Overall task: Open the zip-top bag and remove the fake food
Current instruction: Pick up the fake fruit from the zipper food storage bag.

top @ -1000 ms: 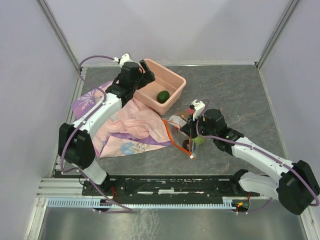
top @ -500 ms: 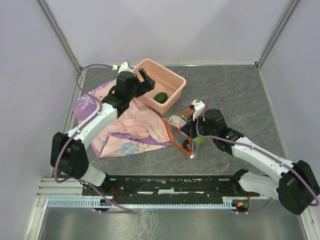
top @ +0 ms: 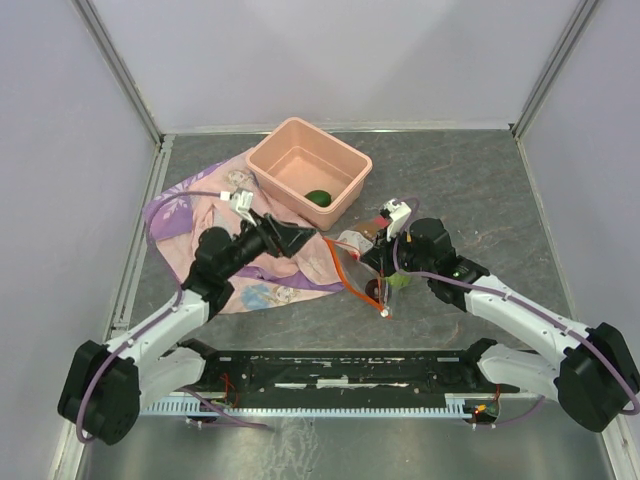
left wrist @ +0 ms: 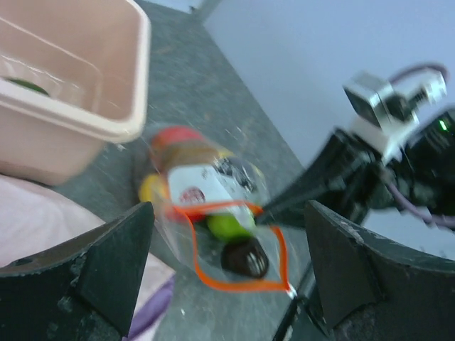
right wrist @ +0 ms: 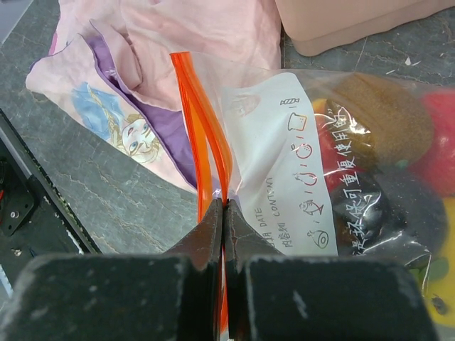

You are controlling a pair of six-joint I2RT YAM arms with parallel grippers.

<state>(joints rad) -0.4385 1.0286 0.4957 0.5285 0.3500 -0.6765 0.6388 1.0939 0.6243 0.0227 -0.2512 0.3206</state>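
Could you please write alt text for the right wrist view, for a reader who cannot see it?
The right gripper, jaws shut, pinches the orange-red zip strip of a crinkly clear plastic zip-top bag holding glossy brown, red, dark and yellow plastic fake food. Behind lie a pink-and-purple printed cloth and the edge of a salmon-pink plastic tub.

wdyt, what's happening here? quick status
The right gripper is shut on the orange-red zip strip of the zip-top bag, holding its mouth open on the table. The left gripper is open, hanging over the printed cloth and pointed at the bag's mouth. One green piece lies in the pink tub. The other fake food is inside the bag, so removal is partly done.
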